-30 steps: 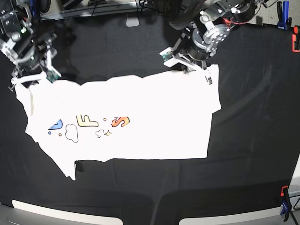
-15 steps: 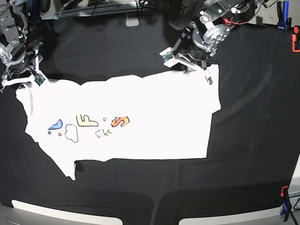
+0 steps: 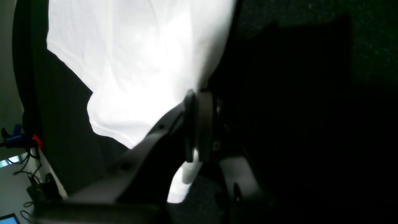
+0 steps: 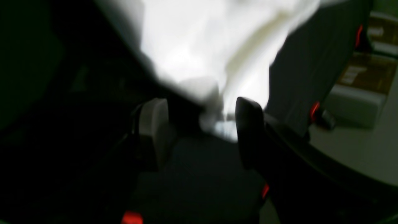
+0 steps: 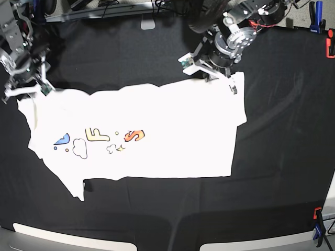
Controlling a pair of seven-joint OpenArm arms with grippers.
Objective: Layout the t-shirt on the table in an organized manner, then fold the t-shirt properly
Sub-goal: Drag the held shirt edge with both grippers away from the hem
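Note:
The white t-shirt (image 5: 157, 130) lies spread on the black table (image 5: 157, 209), its colourful lettering facing up and its sleeves toward the left. At the shirt's far right corner my left gripper (image 5: 232, 86) is shut on the cloth. The left wrist view shows its jaws (image 3: 194, 130) pressed together with the t-shirt (image 3: 140, 62) pinched between them. My right gripper (image 5: 23, 91) hovers by the shirt's far left sleeve and is open. In the blurred right wrist view its fingers (image 4: 154, 130) stand wide apart, with the t-shirt's (image 4: 192, 46) edge just beyond them.
A blue clamp (image 5: 315, 21) and an orange clamp (image 5: 330, 47) sit at the table's far right edge, and another clamp (image 5: 317, 225) at the near right. A small white object (image 5: 148, 23) lies at the far edge. Black cloth surrounds the shirt on all sides.
My right gripper has come down a little and shifted slightly, still over the corner of the shirt's sleeve. The left arm and the shirt have not moved.

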